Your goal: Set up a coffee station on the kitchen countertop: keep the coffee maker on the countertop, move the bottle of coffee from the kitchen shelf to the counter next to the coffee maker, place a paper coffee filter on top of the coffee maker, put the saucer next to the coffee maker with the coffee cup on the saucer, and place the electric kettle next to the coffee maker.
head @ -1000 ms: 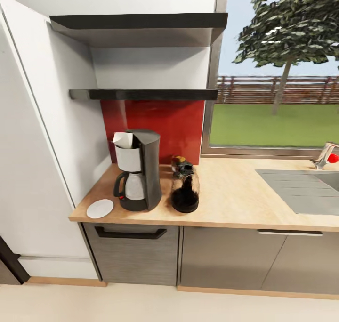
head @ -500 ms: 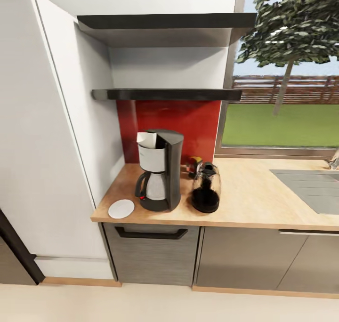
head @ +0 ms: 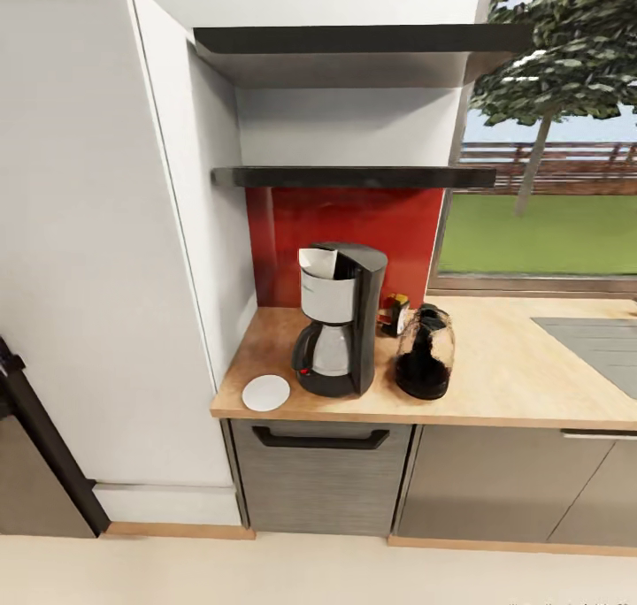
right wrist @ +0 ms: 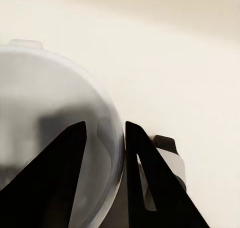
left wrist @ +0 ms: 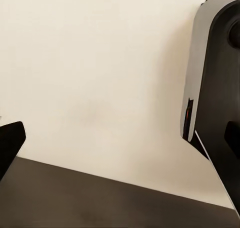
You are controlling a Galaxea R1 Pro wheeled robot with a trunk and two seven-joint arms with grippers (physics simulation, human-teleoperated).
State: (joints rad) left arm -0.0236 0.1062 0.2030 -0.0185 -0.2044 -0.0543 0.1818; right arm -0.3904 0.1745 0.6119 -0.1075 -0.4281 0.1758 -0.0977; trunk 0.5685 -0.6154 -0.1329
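Note:
The coffee maker (head: 342,322) stands on the countertop (head: 513,375) near its left end. The white paper coffee filter (head: 317,264) sits in its top. The saucer (head: 265,393) lies bare, beside its base at the counter's front corner. The dark electric kettle (head: 425,354) stands just right of the machine, and the bottle of coffee (head: 395,313) peeks out behind them. The black kitchen shelf (head: 354,177) above is bare. In the right wrist view, my right gripper (right wrist: 105,143) pinches the rim of a pale round coffee cup (right wrist: 45,118). My left gripper (left wrist: 122,138) is open over pale floor.
A tall white cabinet (head: 106,233) walls the counter's left end, with a dark appliance (head: 35,446) lower left. A higher black shelf (head: 354,41) hangs above. A grey sink drainboard (head: 602,340) lies at the counter's right, under a window. Grey cabinet fronts (head: 323,481) close the space below.
The whole head view has shifted, so the counter and its things sit further right in the picture; the camera moved. Nothing on the counter has moved.

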